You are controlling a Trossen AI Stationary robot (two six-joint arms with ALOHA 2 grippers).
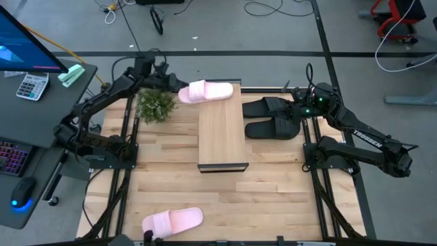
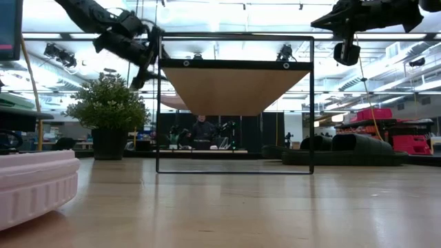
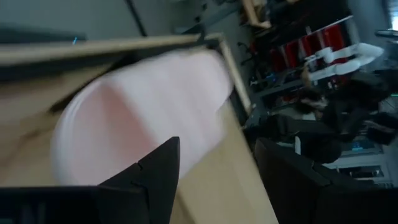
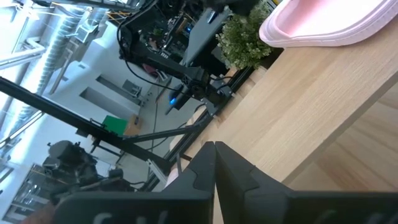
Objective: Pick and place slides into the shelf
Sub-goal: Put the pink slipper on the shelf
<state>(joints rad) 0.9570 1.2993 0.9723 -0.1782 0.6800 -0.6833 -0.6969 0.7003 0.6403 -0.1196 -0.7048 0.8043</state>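
A: Item one, the shelf (image 1: 222, 137)?

B: Plank-topped rack on a thin black frame, mid-table. One pink slide (image 1: 207, 91) lies across its far end, toe overhanging the side toward the potted plant (image 1: 156, 105).

A: Item two, left gripper (image 1: 171, 83)?

B: Just beside the shelf's far corner, at the toe end of that pink slide. From above I cannot tell whether it grips the slide or has let go; the left wrist view shows both dark fingers (image 3: 155, 180), parted, with the pink foam beyond them.

A: Item three, remaining slides?

B: Second pink slide (image 1: 173, 221) on the table, well apart from the shelf, at the near edge. Black pair (image 1: 273, 117) on the table just beside the shelf, on the side away from the plant, lying side by side.

A: Item four, right gripper (image 1: 305, 103)?

B: Above the black pair, at the ends farther from the shelf. The low view shows it raised above the table. Its fingers are closed.

A: Step in hand?

B: By my judgement, the first pink slide is being set on the shelf top; three slides are not yet placed.

A: Next move?

B: Probably seat the pink slide fully onto the plank so it does not tip off the edge, then clear the left arm. The right arm looks placed to descend on a black slide; it needs a grasp across the strap.
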